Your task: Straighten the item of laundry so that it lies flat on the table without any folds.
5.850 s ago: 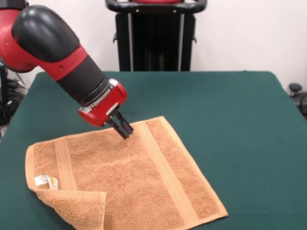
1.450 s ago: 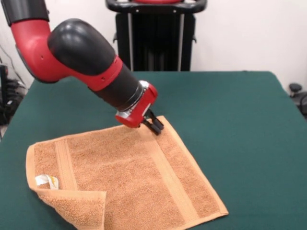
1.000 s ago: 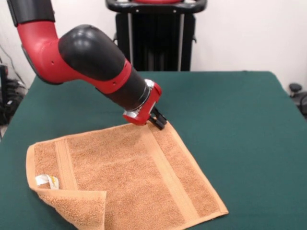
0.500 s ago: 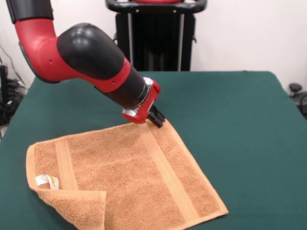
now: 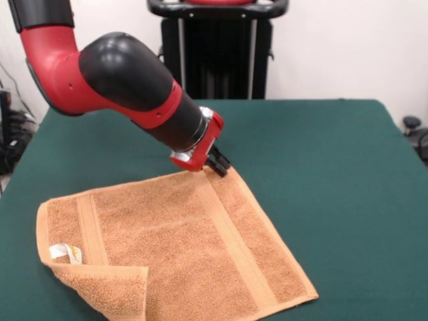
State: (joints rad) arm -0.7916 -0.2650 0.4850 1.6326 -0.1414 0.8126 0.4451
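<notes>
Towel point(image 5: 180, 247) lies on the table's point(image 5: 334, 167) near left part; end effector point(image 5: 218, 164) at its far corner.

A plain white wall point(image 5: 348, 47) stood at the far side of the room. A black stand point(image 5: 217, 50) stood against it. Dark things point(image 5: 418, 137) sat low at the right edge.

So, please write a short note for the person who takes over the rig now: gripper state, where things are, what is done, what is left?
Gripper: at the far corner of the orange-tan terry hand towel; shut.
Towel: on the dark green felt-topped table, mostly spread flat, white tag showing near its left edge.
Done: most of the towel lies flat.
Left: the near-left corner is folded over onto the towel; unfold it and smooth it.
</notes>
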